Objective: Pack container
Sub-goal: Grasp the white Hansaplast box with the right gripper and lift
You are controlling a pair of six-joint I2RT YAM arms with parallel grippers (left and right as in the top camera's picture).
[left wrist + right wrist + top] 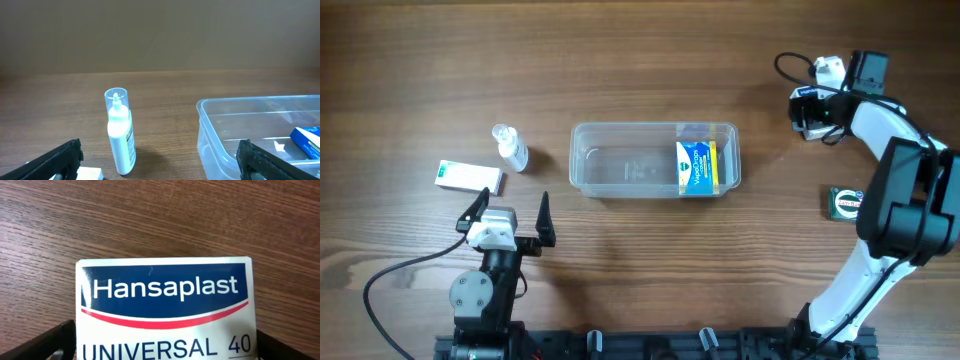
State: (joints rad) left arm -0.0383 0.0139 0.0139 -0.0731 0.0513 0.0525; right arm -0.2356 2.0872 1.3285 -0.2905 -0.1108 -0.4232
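clear container (620, 165) on the desk (640, 50), both claws gaping
left claw (513, 197) empty, near the container's left end; right claw (167, 339) spread wide astride a hansaplast box (165, 295), off right of the container.

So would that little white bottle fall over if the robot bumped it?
Probably yes. The bottle stands upright, tall and narrow on a small base, so a sideways nudge would likely tip it. Being round, it might then roll across the wooden table. It looks like smooth plastic, so it could be a bit slippery to grip.
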